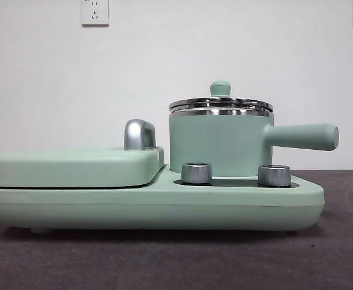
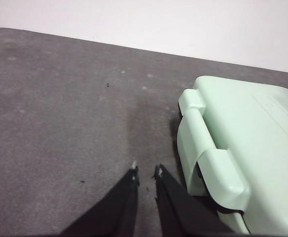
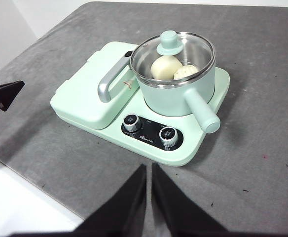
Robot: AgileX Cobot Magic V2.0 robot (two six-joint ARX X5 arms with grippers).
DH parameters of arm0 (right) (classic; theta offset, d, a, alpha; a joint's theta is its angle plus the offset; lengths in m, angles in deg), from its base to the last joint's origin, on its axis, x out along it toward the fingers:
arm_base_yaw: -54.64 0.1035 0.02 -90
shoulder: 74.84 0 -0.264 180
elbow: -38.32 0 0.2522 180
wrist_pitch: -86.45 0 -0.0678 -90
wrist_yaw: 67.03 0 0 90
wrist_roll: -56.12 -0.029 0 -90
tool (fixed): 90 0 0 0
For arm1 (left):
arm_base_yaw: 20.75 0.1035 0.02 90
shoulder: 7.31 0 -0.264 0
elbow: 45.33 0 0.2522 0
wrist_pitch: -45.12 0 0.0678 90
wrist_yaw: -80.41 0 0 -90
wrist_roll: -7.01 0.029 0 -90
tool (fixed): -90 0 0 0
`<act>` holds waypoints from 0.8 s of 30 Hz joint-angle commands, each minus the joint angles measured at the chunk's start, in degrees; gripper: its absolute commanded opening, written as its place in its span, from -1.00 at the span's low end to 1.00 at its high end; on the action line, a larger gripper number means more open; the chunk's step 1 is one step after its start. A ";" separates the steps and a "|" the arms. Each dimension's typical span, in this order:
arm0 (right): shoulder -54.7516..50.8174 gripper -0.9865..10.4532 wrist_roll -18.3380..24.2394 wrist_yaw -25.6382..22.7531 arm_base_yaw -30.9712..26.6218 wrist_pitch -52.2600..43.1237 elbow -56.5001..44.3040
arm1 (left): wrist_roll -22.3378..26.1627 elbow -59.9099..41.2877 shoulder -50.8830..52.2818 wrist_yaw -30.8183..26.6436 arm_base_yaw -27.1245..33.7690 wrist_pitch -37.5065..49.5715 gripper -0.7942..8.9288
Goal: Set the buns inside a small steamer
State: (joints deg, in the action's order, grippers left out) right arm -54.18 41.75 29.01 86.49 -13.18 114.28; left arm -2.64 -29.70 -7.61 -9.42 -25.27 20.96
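The small steamer (image 1: pixel 219 145) stands on the right side of a mint-green cooker base (image 1: pixel 152 205), its handle pointing right. Its glass lid (image 3: pixel 169 44) with the green knob is on the pot (image 3: pixel 176 96). Through the lid I see both buns inside: a smooth cream one (image 3: pixel 165 67) and a second white one (image 3: pixel 186 72) beside it. My right gripper (image 3: pixel 149 166) is shut and empty, raised in front of the cooker. My left gripper (image 2: pixel 146 171) is shut and empty above the grey table, beside the cooker's left end.
The flat griddle lid (image 1: pixel 74 166) with a chrome handle (image 1: pixel 137 134) covers the cooker's left half. Two steel dials (image 1: pixel 196 173) sit at the front. The left gripper's tip shows in the right wrist view (image 3: pixel 3 94). The table edge (image 3: pixel 30 187) is near.
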 commanded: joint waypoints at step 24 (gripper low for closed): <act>-13.33 -0.80 17.25 -0.02 -32.83 -57.99 -47.91 | 0.79 -1.14 0.11 -0.07 0.00 -0.15 -0.71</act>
State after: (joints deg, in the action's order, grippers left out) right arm -66.70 56.11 29.43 53.79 -68.83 67.77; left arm -2.64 -29.70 -7.61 -9.42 -25.27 20.96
